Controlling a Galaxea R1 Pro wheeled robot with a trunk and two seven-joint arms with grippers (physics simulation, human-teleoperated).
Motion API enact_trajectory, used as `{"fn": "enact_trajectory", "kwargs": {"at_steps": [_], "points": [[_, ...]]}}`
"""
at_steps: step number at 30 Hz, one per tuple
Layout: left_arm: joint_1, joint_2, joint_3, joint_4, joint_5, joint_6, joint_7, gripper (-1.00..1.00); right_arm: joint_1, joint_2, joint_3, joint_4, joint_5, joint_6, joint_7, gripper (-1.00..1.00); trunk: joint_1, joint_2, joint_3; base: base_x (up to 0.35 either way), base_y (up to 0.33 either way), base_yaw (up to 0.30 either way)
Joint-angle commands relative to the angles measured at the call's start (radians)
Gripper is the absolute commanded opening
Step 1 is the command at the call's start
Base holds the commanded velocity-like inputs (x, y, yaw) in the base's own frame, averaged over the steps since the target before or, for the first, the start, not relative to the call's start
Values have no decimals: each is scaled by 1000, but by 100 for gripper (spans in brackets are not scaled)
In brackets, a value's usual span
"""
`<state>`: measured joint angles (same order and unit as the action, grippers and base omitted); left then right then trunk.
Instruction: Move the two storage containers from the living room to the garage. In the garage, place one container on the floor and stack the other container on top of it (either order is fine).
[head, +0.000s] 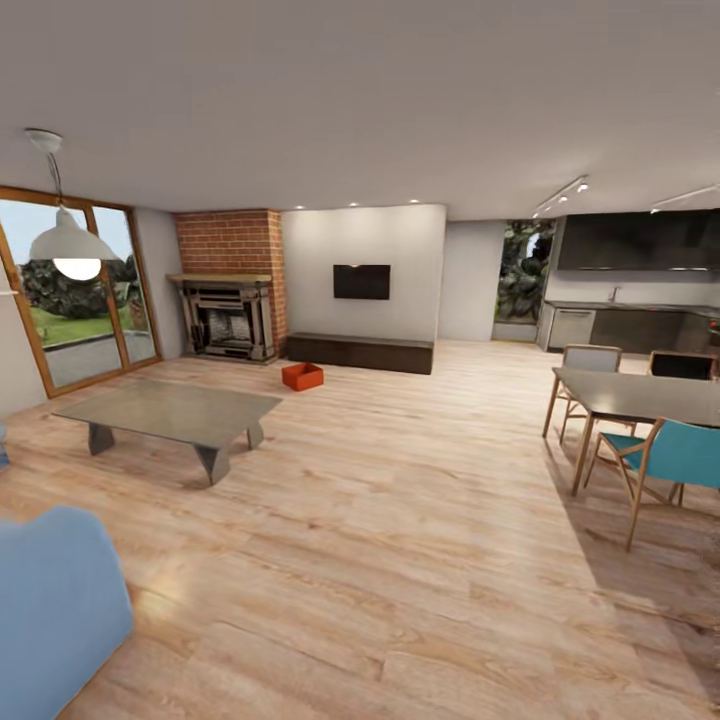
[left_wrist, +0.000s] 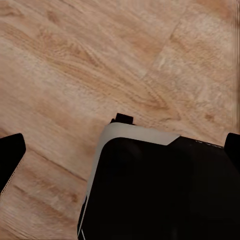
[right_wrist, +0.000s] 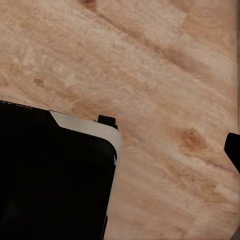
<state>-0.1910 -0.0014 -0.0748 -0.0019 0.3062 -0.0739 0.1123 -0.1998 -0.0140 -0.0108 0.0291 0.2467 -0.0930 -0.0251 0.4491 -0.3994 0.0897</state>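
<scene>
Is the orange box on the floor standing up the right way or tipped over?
Upright. The small orange-red plastic storage container sits flat on the light wood plank floor, open top facing up. It is too far away to see what's inside.

Black glossy robot base (left_wrist: 160, 195) with rounded corners, pale grey rim band, small black tab, black pincer fingertips (left_wrist: 11, 157)

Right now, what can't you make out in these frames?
- Second storage container: head view gives no second one to judge; one orange-red container sits by the fireplace, too small to see inside.
- Left tool: fingertips cut off by left wrist view's edges.
- Right tool: same, in right wrist view.
</scene>
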Motion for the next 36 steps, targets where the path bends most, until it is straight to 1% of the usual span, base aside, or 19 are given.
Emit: {"fn": "enact_trajectory", "kwargs": {"at_steps": [1, 14, 20, 36], "points": [[0, 0, -8, 0, 8, -3, 3, 100, -1, 0, -2, 3, 8, -5, -3, 100, 1, -1, 0, 322, 0, -236], [1, 0, -8, 0, 8, -1, 3, 100, -1, -3, -2, 3, 6, -5, -3, 100, 1, -1, 0, 322, 0, -231], [0, 0, -8, 0, 8, 3, 3, 100, -1, -5, 0, 3, 15, -7, -3, 100, 1, -1, 0, 322, 0, -35], [0, 0, -8, 0, 8, 3, 3, 100, -1, -6, 3, 3, 17, -4, -4, 100, 1, -1, 0, 322, 0, 0]]}}
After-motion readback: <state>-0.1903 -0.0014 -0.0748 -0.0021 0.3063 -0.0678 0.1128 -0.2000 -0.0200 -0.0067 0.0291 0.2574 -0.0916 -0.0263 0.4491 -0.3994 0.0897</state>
